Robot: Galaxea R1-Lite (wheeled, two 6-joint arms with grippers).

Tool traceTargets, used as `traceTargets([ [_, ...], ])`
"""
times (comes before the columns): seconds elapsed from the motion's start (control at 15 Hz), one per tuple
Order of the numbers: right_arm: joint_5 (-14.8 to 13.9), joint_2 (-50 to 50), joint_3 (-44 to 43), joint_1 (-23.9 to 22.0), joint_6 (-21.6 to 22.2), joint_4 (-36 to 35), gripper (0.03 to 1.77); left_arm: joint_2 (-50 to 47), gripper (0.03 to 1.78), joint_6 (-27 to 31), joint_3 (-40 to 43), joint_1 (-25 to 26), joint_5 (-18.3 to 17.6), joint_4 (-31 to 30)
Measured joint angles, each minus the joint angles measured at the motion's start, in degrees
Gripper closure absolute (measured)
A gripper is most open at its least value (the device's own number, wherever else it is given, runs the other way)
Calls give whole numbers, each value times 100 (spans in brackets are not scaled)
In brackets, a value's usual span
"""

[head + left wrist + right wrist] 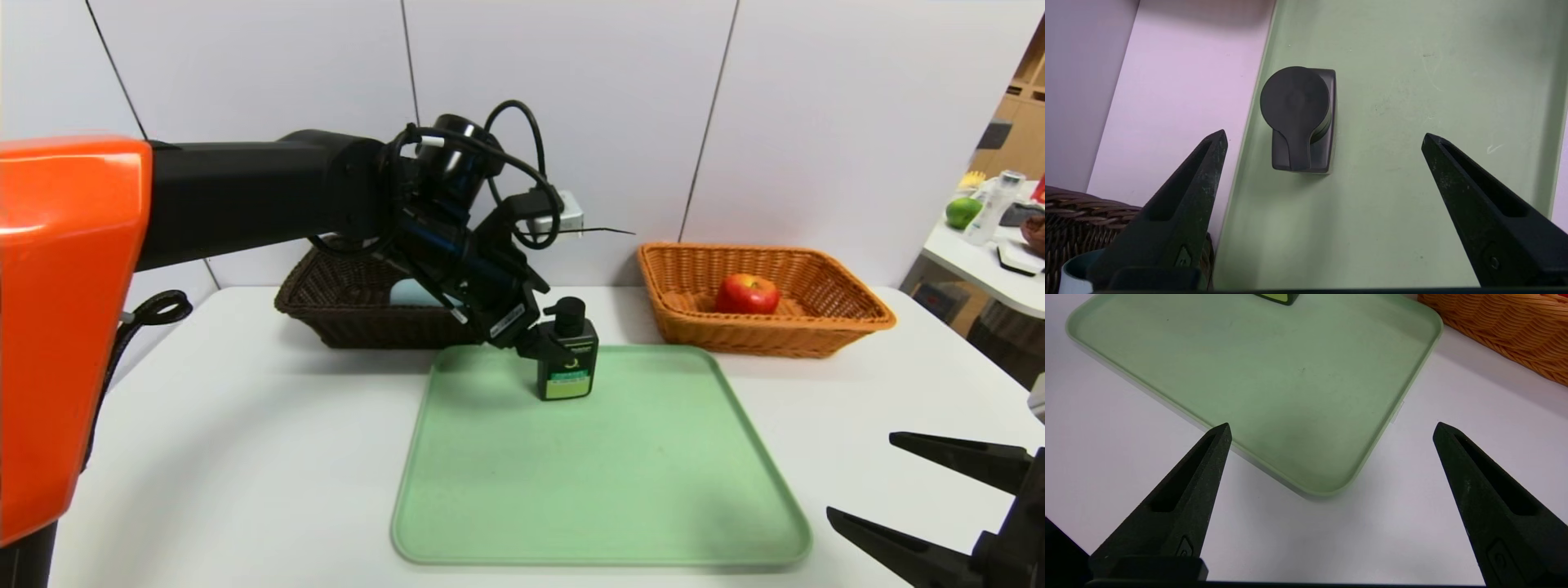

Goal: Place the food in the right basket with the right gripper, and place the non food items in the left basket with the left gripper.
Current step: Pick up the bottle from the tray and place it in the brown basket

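I have two of my three things sorted, by the look of it. The apple [747,295] sits in the orange-tan basket [767,331], where food belongs, so I judge my right-hand job done. My right claw [1332,426] is spread with nothing in it, idle over the table near the tray's near right corner.

The cup [415,293] lies in the dark brown basket [392,327], which is the place for things one can't eat. That leaves the pump bottle [566,351], upright on the green tray [604,490] near its far edge, just beside that basket's right end.

My left claw [1324,132] is over the bottle, spread wide, its two fingers apart on either side of the bottle and not gripping it. What remains for me, I reckon, is to close on the bottle, lift it clear and set it in the dark basket beside the cup.
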Motion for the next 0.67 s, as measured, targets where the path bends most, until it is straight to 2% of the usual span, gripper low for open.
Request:
traceTargets([
  [0.67, 4, 0, -9, 2, -13, 1, 10, 388, 12, -7, 0, 9, 24, -124],
])
